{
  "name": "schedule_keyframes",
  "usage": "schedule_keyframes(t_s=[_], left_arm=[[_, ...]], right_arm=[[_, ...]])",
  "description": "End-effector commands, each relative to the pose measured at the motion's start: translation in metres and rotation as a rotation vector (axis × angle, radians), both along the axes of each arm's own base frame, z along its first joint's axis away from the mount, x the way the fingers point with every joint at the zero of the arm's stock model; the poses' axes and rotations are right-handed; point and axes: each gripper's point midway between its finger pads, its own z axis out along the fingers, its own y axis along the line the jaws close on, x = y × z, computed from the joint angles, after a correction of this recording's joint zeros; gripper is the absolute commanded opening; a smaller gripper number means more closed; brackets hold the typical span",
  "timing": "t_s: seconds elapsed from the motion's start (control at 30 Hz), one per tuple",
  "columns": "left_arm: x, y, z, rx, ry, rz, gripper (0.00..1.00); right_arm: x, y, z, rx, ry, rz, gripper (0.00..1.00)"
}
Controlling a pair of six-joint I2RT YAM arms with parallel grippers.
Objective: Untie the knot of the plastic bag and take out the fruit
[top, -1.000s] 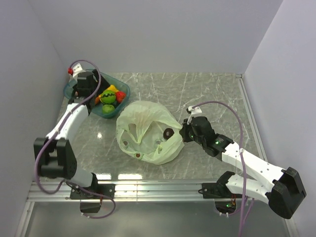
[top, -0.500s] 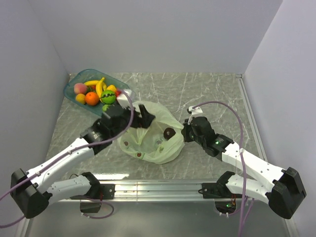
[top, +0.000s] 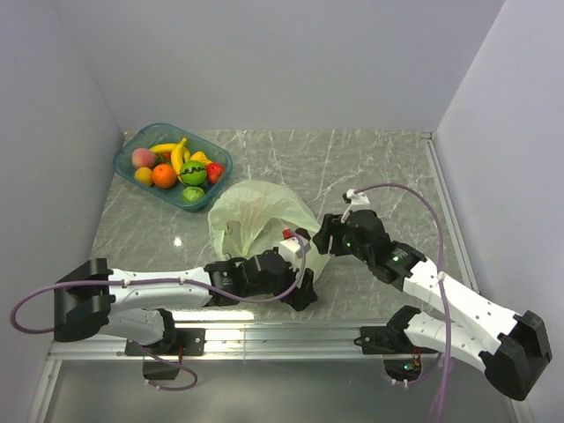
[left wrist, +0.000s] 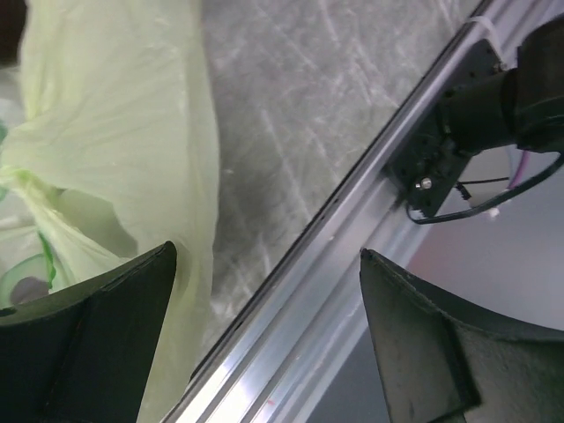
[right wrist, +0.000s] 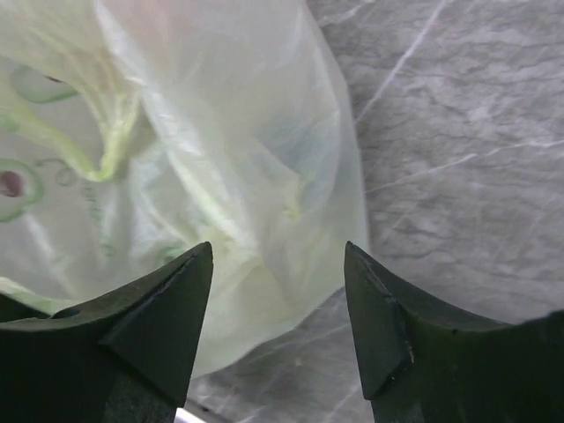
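The left tool [top: 302,293] is now swung down from the top of the plastic bag [top: 256,216] to its near edge.
Both tools are held wide open and empty; the bag is spread mid-way across the surface [top: 370,167], with the right tool [top: 321,240] at its right side.

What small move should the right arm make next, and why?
Probably lower the right end effector and close it on the plastic bag: its fingers stand open with the bag's edge between them, ungripped. The left end effector is open too.
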Motion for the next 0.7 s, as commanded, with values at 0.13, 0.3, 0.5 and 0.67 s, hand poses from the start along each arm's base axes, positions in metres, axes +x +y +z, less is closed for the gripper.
schedule_keyframes(t_s=[0.13, 0.3, 0.5, 0.67], left_arm=[[-0.011, -0.043, 0.045, -0.176, -0.047, -0.061, 0.91], [-0.003, -0.04, 0.055, -0.208, -0.074, -0.011, 0.91], [0.026, -0.018, 0.068, -0.217, -0.119, 0.193, 0.91], [0.049, -0.003, 0.058, -0.122, -0.174, 0.321, 0.91]], right_arm=[[-0.011, 0.019, 0.007, 0.178, 0.075, -0.013, 0.69], [-0.024, 0.021, -0.023, 0.192, 0.148, -0.003, 0.55], [-0.026, -0.019, -0.068, 0.074, 0.178, -0.16, 0.0], [-0.023, -0.022, -0.076, 0.106, 0.183, -0.17, 0.0]])
